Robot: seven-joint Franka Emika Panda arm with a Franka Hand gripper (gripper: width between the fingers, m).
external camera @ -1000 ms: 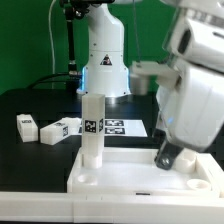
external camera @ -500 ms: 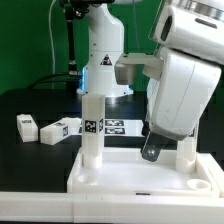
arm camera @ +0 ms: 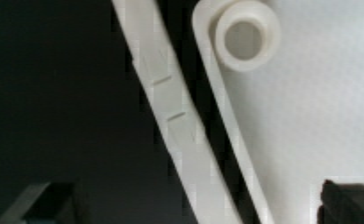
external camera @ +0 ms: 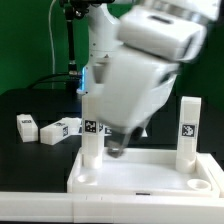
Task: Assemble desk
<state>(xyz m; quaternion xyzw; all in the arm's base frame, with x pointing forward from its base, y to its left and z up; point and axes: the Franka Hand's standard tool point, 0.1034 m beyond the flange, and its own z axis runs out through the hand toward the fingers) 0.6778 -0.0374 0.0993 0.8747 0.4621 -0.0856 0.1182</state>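
The white rimmed tabletop [external camera: 150, 178] lies at the front with two white legs standing upright in its far corners, one on the exterior view's left [external camera: 92, 140] and one on the right [external camera: 187, 130]. Two loose legs [external camera: 27, 126] [external camera: 58, 130] lie on the black table to the left. My gripper [external camera: 118, 148], blurred by motion, hangs just above the tabletop close to the left upright leg. In the wrist view my gripper [arm camera: 193, 205] is open, its dark fingertips [arm camera: 348, 200] wide apart with nothing between them. An empty round corner socket [arm camera: 246, 40] of the tabletop [arm camera: 312, 120] shows below it.
A long white bar [arm camera: 170, 110] runs alongside the tabletop's rim, also seen along the front edge [external camera: 40, 208]. The robot's white base [external camera: 100, 60] stands behind, and my arm's bulky body [external camera: 140, 70] covers the middle of the scene.
My arm has swung from the exterior view's right towards the left across the tabletop, uncovering the right upright leg. The gripper stayed open and empty.
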